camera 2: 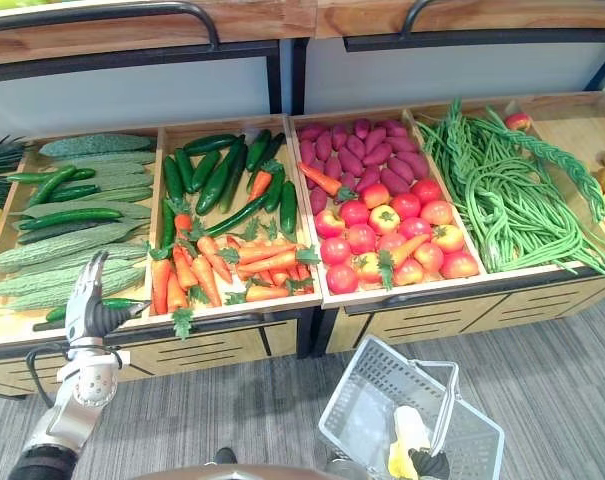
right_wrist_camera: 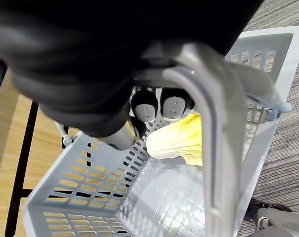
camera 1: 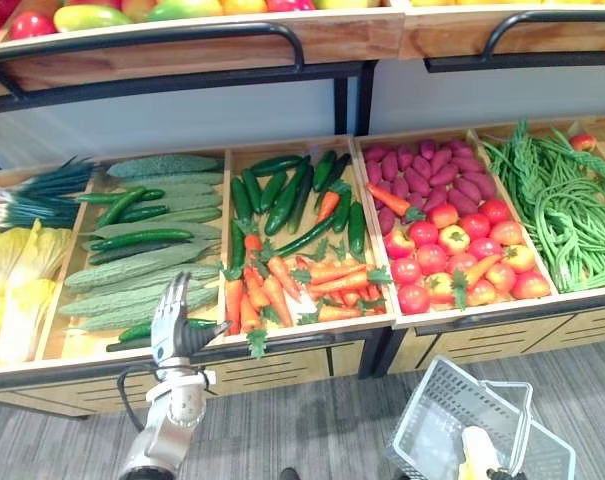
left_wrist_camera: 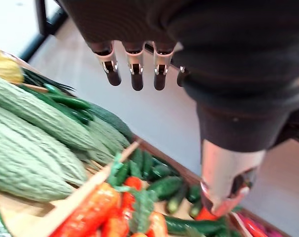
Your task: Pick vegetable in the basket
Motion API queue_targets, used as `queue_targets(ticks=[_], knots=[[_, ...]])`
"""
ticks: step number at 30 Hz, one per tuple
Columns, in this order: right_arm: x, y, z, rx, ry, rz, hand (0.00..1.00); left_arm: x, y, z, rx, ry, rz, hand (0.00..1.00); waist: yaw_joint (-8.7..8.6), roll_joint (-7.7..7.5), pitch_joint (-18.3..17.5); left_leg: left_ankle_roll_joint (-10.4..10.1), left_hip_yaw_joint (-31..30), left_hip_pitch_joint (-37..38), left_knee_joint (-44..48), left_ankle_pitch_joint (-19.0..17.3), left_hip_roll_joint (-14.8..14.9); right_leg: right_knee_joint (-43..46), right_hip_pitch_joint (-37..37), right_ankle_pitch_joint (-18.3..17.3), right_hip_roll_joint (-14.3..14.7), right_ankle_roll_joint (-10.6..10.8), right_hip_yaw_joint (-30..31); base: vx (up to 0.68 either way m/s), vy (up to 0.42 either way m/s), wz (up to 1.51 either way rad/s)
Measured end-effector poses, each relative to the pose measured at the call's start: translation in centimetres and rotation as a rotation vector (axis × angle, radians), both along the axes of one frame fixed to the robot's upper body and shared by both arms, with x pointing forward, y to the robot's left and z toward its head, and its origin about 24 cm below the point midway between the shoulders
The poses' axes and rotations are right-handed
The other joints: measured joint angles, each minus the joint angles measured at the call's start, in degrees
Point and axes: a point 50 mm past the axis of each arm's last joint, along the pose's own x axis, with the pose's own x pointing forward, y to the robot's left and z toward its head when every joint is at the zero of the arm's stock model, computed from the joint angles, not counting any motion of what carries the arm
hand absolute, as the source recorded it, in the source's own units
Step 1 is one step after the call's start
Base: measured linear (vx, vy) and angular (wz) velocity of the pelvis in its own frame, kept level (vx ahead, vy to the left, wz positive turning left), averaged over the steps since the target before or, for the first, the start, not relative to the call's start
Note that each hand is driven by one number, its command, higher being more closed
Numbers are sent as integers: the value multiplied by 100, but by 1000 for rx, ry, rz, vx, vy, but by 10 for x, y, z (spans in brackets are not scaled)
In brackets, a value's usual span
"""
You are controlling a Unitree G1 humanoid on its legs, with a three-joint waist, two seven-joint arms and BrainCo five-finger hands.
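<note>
Currently the left hand (camera 1: 172,325) hovers at the display's near edge, fingers straight and relaxed, between bitter gourds (camera 1: 132,265) and carrots (camera 1: 302,280). At near right, the right hand (right_wrist_camera: 145,104) curls round the handle (right_wrist_camera: 208,123) of the grey basket (camera 1: 442,405), which contains a yellow leafy vegetable (right_wrist_camera: 176,140).

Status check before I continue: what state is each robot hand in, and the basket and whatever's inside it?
left robot hand: open, fingers straight, empty, raised at the front edge of the bitter gourds.
right robot hand: shut on the basket handle.
basket: tilted, held by its handle.
yellow leafy vegetable: lying inside the basket.
</note>
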Motion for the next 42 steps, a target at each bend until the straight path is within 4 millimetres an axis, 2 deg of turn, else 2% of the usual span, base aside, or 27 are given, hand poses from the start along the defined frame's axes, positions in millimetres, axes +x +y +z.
queue_targets(ticks=[5, 9, 15, 21, 26, 29, 36, 42], knots=[[4, 1, 1, -8, -6, 35, 100, 11, -14, 5, 70, 2, -130, 0, -147, 31, -2, -33, 243, 98, -2, -24, 12, 11, -37, 3, 16, -4, 212, 13, -1, -25], [5, -3, 3, -23, -1, 68, 100, 28, -22, 12, 146, 20, -222, 0, -277, 86, -17, -37, 421, 182, -2, -26, 13, 36, -46, 4, 19, -6, 334, -1, -3, -16], [6, -6, 4, -35, -3, 108, 100, 44, -34, 10, 210, 116, -334, 0, -300, 114, -25, -48, 628, 287, -3, -34, 33, 75, -62, 4, 43, -7, 489, -18, -9, -13], [13, -3, 6, -36, -27, 154, 100, 56, -21, 6, 287, 254, -330, 0, -420, 114, -24, -85, 827, 288, -3, -75, 109, 77, -165, 49, 123, -57, 628, -19, -15, -13], [15, -4, 7, -43, -29, 173, 100, 62, -23, 4, 316, 314, -349, 0, -463, 161, -9, -86, 942, 267, -2, -74, 134, 85, -258, 74, 154, -68, 733, -8, -20, -12], [16, -5, 8, -47, -33, 175, 100, 65, -21, 4, 320, 330, -339, 0, -568, 188, 2, -86, 954, 266, -2, -74, 138, 86, -271, 74, 157, -68, 746, -2, -4, -2], [20, -8, 11, -62, -56, 178, 100, 77, -20, 14, 335, 324, -326, 0, -598, 236, 42, -87, 1065, 137, 22, -72, 146, 230, -545, 74, 164, -68, 857, -15, -9, -8], [32, -9, 17, -80, -113, 178, 100, 93, -15, 29, 351, 305, -278, 0, -629, 230, 343, -76, 1066, -68, 38, -37, 144, 426, -853, 74, 123, -68, 888, -43, -3, -1]])
